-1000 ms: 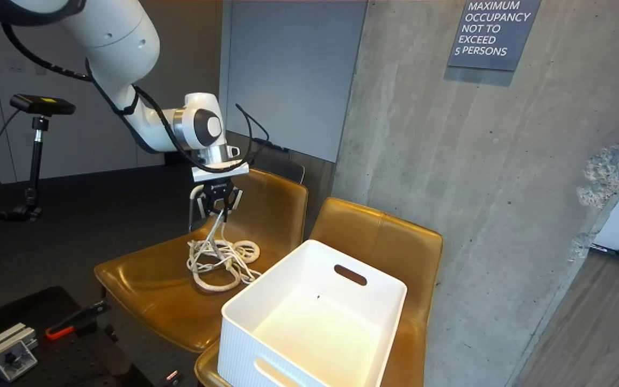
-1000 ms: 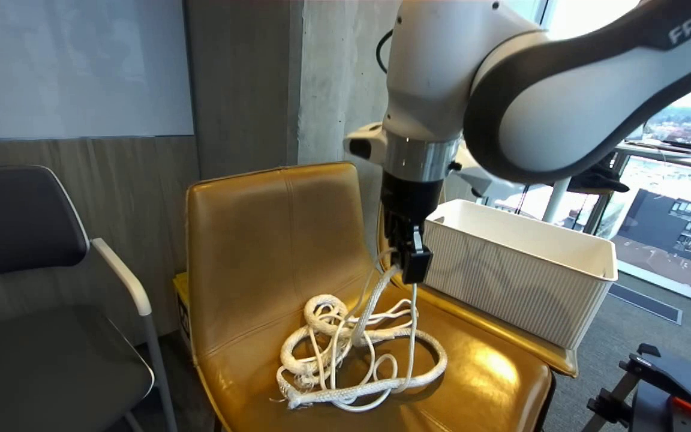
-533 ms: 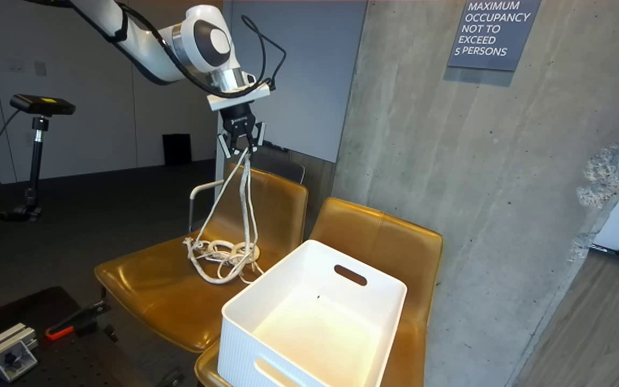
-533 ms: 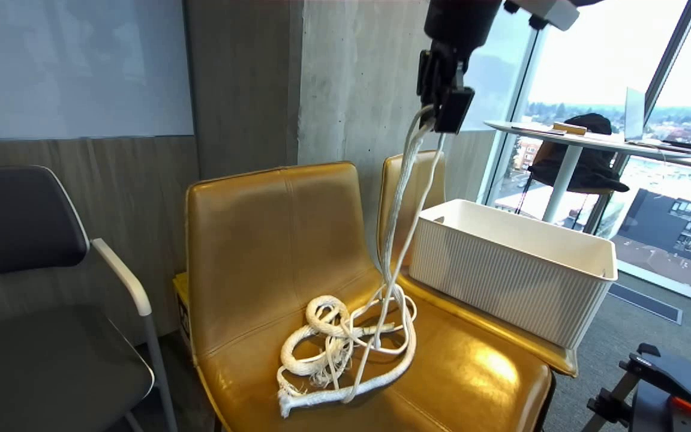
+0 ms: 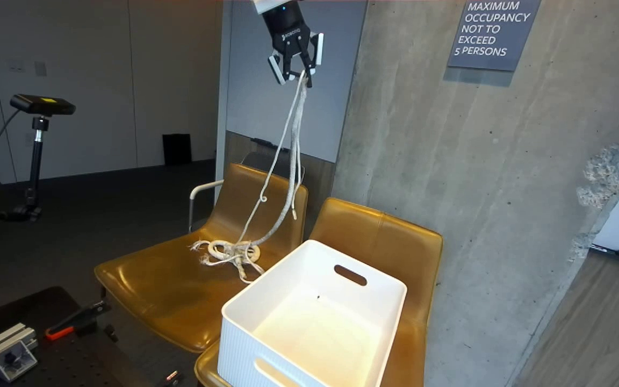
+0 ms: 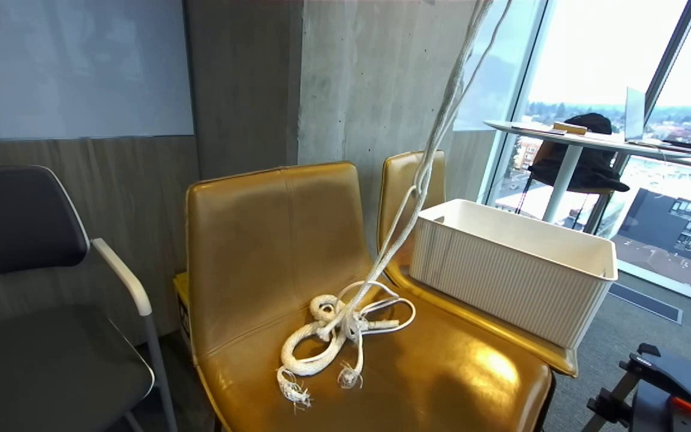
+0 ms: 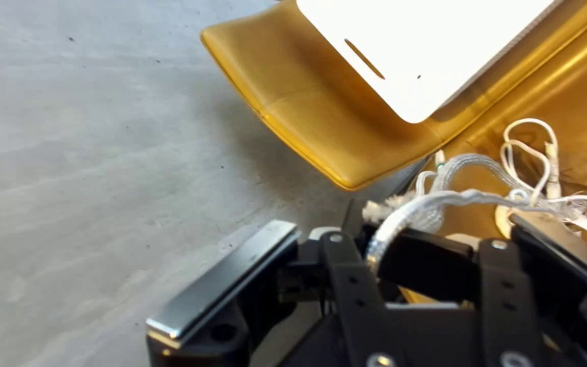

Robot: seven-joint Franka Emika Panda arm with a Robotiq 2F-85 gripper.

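My gripper [image 5: 305, 78] is shut on a white rope [image 5: 293, 150], high above a tan leather chair [image 5: 170, 274]. Several strands hang from the fingertips. The rest of the rope lies in a loose tangle with frayed ends on the chair seat. In an exterior view, the taut strands [image 6: 438, 129] slant up out of the frame and the gripper is out of view. In the wrist view, the fingers [image 7: 370, 239] pinch the rope [image 7: 416, 204], which arcs away toward the tangle. A white bin [image 5: 312, 258] stands on the second tan chair [image 5: 379, 226], beside the tangle.
A concrete wall [image 5: 481, 161] stands behind the chairs. A dark chair [image 6: 51, 336] is beside the tan chair. A camera on a stand [image 5: 41, 105] and a dark table [image 5: 62, 349] with a clamp are in front. A round table [image 6: 591, 141] stands by the window.
My gripper has risen far and moved toward the bin side, leaving view in one camera. The rope has been drawn up with it, and the tangle on the chair has shrunk.
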